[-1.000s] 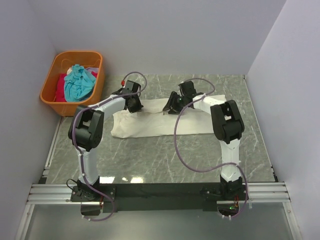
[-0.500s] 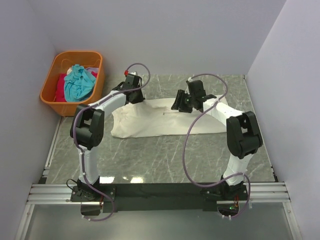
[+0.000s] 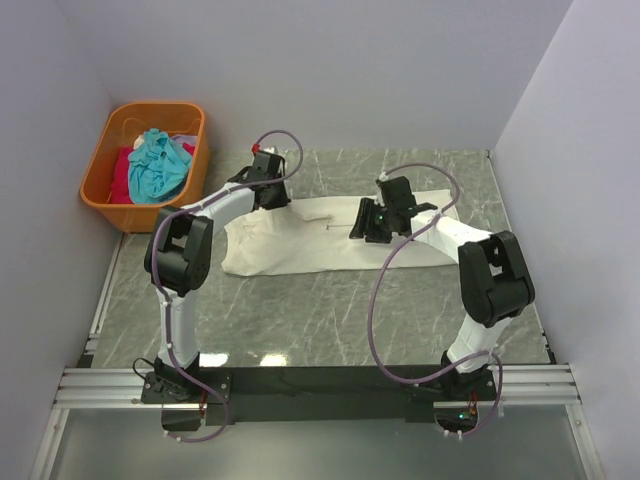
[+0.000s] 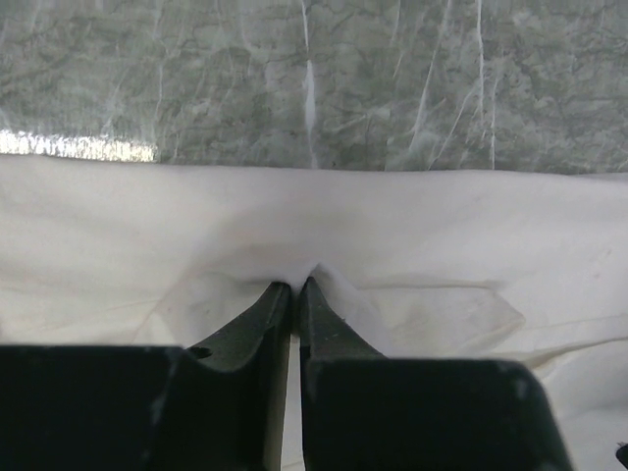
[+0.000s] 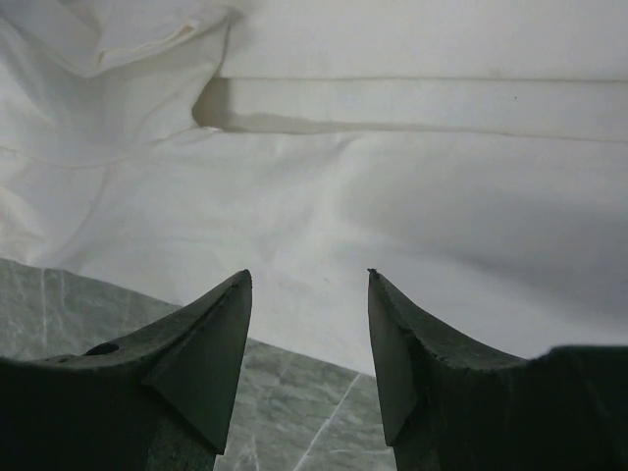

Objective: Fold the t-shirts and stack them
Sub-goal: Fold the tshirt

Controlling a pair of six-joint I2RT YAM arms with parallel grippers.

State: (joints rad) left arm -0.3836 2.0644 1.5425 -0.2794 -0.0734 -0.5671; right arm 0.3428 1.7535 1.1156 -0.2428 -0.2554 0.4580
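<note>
Right of the orange basket (image 3: pixel 103 166), the cream t-shirt (image 3: pixel 300 252) lies flat, partly folded lengthwise. Left gripper (image 4: pixel 296 286), at the end nearer the basket, is pinched on a pucker of its cloth. Right gripper (image 5: pixel 309 281), over the middle of the shirt, is spread wide and holds nothing. Step: mid-fold. Next probably needs both ends gripped evenly. Inside the basket: teal t-shirt (image 3: pixel 158 166) heaped over red t-shirt (image 3: pixel 121 178).

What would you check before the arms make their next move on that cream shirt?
1. Right gripper open and empty: ok.
2. Left gripper free of the cream t-shirt: cannot tell; jaws nearly shut, cloth puckered at the tips.
3. Cream t-shirt wholly on the table: ok.
4. Cream t-shirt smooth: not ok; creases show.
5. Teal t-shirt and red t-shirt folded: not ok; both bunched in the orange basket.
</note>
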